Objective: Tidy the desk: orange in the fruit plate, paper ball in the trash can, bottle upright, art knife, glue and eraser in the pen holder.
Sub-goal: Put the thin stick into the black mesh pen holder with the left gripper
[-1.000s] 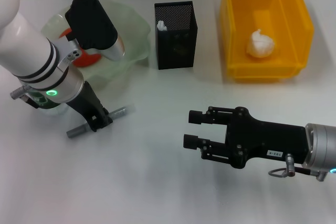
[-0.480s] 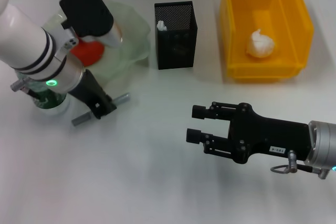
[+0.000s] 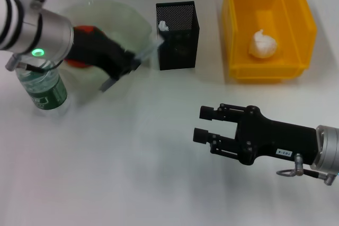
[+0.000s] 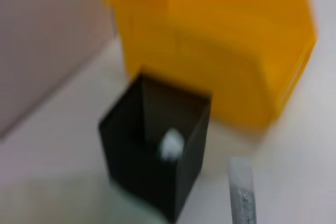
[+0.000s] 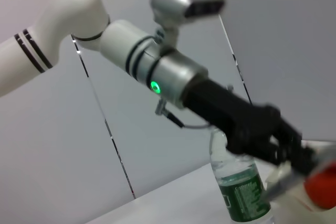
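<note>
My left gripper is shut on a slim grey art knife and holds it in the air over the near rim of the fruit plate. The knife's far end almost reaches the black mesh pen holder, which the left wrist view shows close below, pen holder and knife. The orange lies in the plate, mostly behind my arm. Left of the plate the bottle stands upright. The paper ball lies in the yellow trash can. My right gripper is open over the desk.
A small white thing sticks up inside the pen holder's left corner. The trash can stands right of the pen holder with a narrow gap between them. My right arm lies across the near right of the desk.
My left gripper has lifted the art knife off the desk and swung it up and right, from beside the bottle towards the pen holder. The right gripper drifted slightly right.
</note>
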You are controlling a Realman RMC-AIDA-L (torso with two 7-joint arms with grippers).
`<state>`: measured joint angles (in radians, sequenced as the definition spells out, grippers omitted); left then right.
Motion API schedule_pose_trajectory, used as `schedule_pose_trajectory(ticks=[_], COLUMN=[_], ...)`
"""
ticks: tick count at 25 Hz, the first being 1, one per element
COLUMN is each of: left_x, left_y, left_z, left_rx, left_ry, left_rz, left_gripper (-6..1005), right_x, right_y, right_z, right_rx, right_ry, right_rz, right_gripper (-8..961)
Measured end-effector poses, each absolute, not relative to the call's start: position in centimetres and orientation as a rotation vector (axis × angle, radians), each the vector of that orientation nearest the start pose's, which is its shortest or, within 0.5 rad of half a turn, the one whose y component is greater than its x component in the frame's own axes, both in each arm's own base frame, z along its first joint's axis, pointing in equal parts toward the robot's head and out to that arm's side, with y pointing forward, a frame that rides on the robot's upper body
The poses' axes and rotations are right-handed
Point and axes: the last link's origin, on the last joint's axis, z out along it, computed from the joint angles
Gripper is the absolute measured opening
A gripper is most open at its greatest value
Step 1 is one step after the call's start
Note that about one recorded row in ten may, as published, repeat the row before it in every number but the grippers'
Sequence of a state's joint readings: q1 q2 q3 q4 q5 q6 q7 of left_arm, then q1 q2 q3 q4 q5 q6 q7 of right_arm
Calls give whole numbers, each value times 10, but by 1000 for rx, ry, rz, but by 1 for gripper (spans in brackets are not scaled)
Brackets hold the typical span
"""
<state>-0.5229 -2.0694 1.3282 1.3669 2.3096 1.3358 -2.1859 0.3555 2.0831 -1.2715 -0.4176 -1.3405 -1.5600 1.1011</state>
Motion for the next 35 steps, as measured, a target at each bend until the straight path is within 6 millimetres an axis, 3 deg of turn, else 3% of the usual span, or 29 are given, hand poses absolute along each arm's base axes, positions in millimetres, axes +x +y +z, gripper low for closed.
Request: schedule_pose_trajectory(ticks=[8,12,15,23,29,35], left_x=[-138,-123,-122,-130,-136,-145], left_y=[374,386,392,403,407,410], left_z=[19,9,2,-19,-23,-41], left_rx=[-2680,-2592,-2540,-2413,-2351,-2282], left_ry=[-421,-368,-356,-322,-320,-281], left_rz=[-288,-644,-791,-969,-1023,-1013], left_gripper=[155,155,156,156,157,158], right_x=[258,258,260,262,261,259], right_y=[257,256,252,247,247,248], right_z=[-63,-64,-65,-68,-68,-67], right_rx=[-2712,-2718,-2717,-2719,-2722,-2728], right_ry=[645,651,668,700,697,687], right_rz=[1112,1110,1113,1120,1129,1138], right_gripper=[648,650,652,656,660,663])
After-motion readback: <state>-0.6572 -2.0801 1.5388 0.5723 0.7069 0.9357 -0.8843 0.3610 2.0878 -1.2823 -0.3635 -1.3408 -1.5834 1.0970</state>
